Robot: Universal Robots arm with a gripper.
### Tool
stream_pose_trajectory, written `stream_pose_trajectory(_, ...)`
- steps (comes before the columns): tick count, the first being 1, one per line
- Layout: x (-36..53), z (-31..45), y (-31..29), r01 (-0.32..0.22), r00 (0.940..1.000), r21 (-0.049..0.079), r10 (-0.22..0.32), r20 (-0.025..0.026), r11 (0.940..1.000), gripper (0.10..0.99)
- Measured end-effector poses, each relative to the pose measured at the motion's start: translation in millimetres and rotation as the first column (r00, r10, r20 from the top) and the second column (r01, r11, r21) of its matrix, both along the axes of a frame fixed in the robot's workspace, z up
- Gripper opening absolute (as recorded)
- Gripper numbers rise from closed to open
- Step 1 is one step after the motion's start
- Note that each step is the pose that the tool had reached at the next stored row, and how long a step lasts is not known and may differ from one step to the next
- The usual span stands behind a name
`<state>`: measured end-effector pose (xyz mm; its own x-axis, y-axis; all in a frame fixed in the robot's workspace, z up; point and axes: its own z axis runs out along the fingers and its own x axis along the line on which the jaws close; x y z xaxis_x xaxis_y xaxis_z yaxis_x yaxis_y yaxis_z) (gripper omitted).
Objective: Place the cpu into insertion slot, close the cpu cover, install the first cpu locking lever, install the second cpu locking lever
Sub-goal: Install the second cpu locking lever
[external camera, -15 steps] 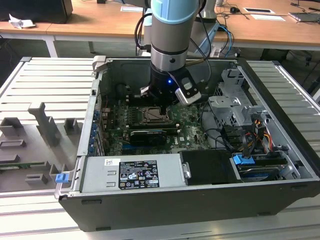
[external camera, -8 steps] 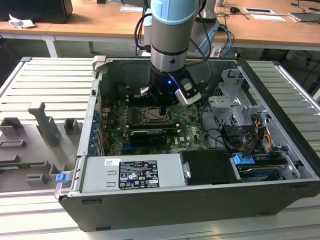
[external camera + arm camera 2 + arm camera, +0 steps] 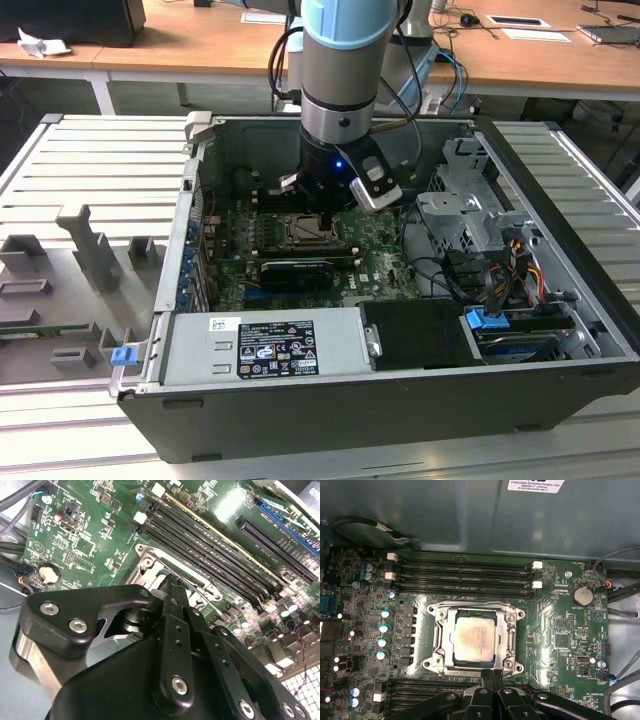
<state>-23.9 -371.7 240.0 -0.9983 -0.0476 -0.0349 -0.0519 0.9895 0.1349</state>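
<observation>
The cpu [image 3: 474,639], a pale silver-beige square, lies flat in the insertion slot [image 3: 436,652] on the green board. The cpu cover [image 3: 475,611], a silver frame with a cut-out middle, lies down around the cpu's edges. In the first wrist view my gripper [image 3: 492,676] hovers just off one side of the socket, its two black fingers pressed together with nothing visible between them. In the second wrist view the gripper [image 3: 169,580] has its tip at the socket's silver rim [image 3: 150,560]. In the exterior view the gripper [image 3: 318,208] hangs directly over the socket [image 3: 305,232] inside the open computer case.
Long black memory slots [image 3: 465,575] run along the socket's far side, and a row of capacitors [image 3: 384,627] stands beside it. A coin battery [image 3: 581,596] sits further off. A silver power supply [image 3: 265,345] and a grey drive cage [image 3: 465,215] crowd the case.
</observation>
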Motion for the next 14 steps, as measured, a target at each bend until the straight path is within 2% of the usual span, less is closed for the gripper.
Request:
stream_pose_trajectory(3,-1.3,0.0,-0.1,0.000,1.0000,0.001,0.000,-0.0002,1.0000,0.106)
stream_pose_trajectory(4,-1.3,0.0,-0.4,0.000,1.0000,0.010,0.000,-0.0002,0.9999,0.106)
stream_pose_trajectory(6,-1.3,0.0,-1.1,0.000,1.0000,0.036,0.000,-0.0038,0.9994,0.106)
stream_pose_trajectory(8,-1.3,0.0,-2.7,0.000,1.0000,0.051,0.000,-0.0059,0.9987,0.106)
stream_pose_trajectory(14,-2.2,-0.4,-17.0,0.000,1.0000,0.055,0.000,-0.0059,0.9985,0.106)
